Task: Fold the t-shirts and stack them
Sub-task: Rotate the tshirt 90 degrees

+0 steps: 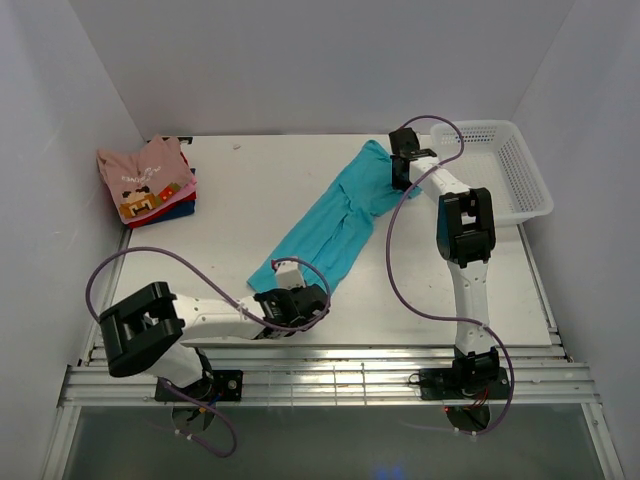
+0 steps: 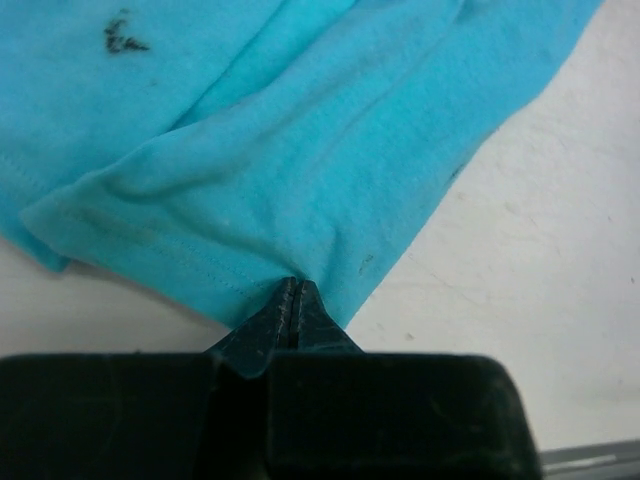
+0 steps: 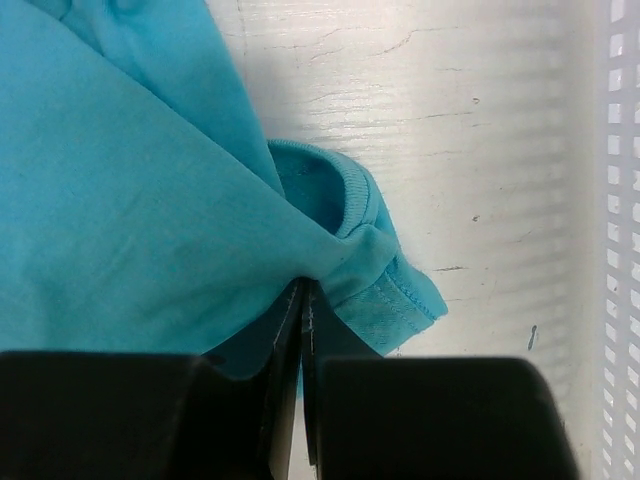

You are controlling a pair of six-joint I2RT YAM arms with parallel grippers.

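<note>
While left, right jaws clamp one teal t-shirt (image 1: 335,225), three folded t-shirts (image 1: 150,182) stacked.

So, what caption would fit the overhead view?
Left tool and right tool grip a teal shirt; folded shirts stacked far left.

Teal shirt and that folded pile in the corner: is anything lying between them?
No. In the top view only bare table separates the teal shirt from the folded pile.
</note>
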